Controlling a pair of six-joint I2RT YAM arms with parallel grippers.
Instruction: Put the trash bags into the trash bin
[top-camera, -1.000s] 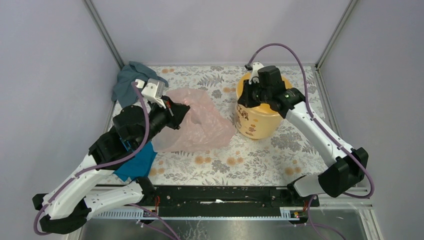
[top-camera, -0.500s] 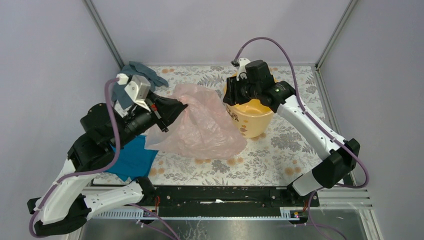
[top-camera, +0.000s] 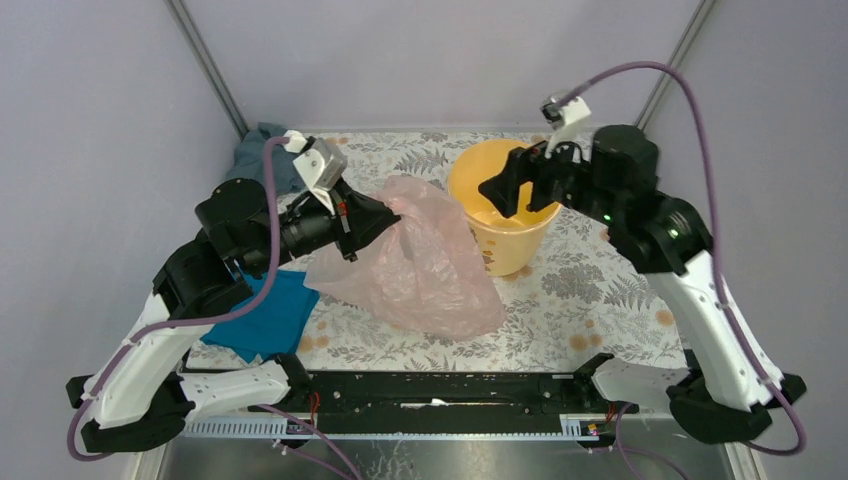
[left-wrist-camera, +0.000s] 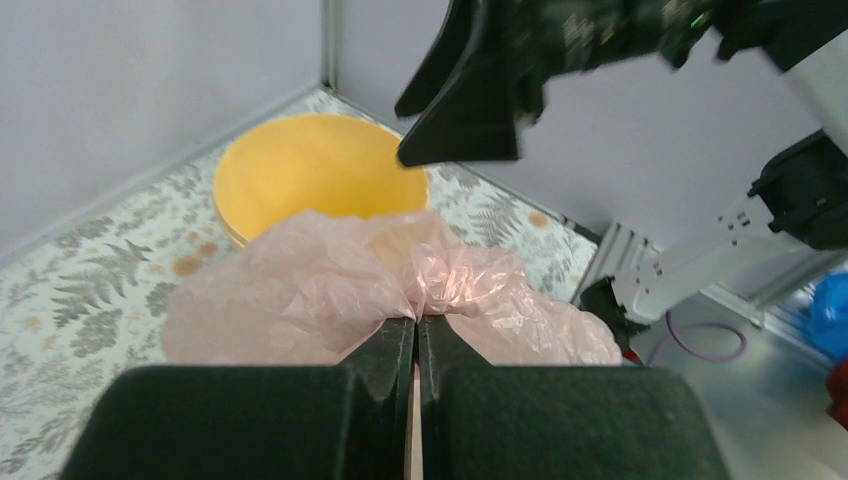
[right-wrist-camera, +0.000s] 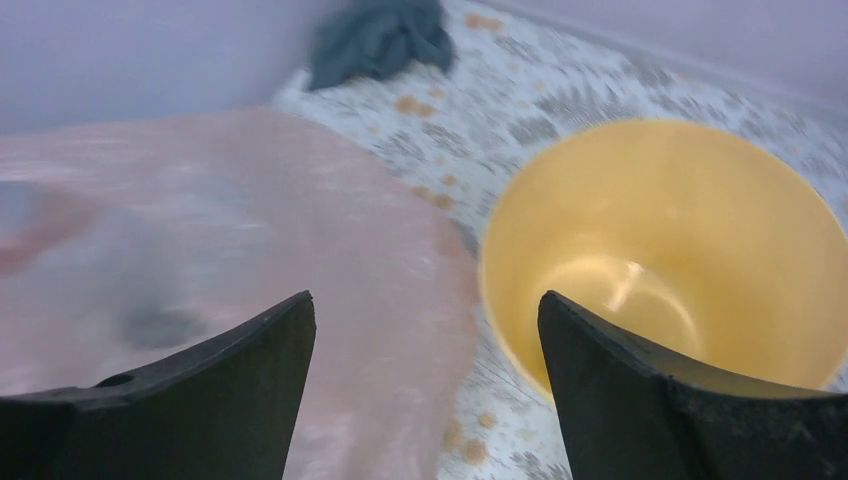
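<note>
The wrinkly translucent pale-pink plastic film bag (top-camera: 425, 275) hung from my left gripper (top-camera: 372, 216), whose black fingers (left-wrist-camera: 395, 345) were pinched tight on a bunch of its film. The rest draped down to the flowered tablecloth (top-camera: 600, 290), just beside the round yellow-orange bucket (top-camera: 512, 250). My right gripper (top-camera: 515, 185) hovered over the bucket's mouth, fingers spread wide, holding nothing. A grey-blue cloth (top-camera: 258, 150) lay in the far-left corner, and a bright blue cloth (top-camera: 262, 312) lay under my left arm.
</note>
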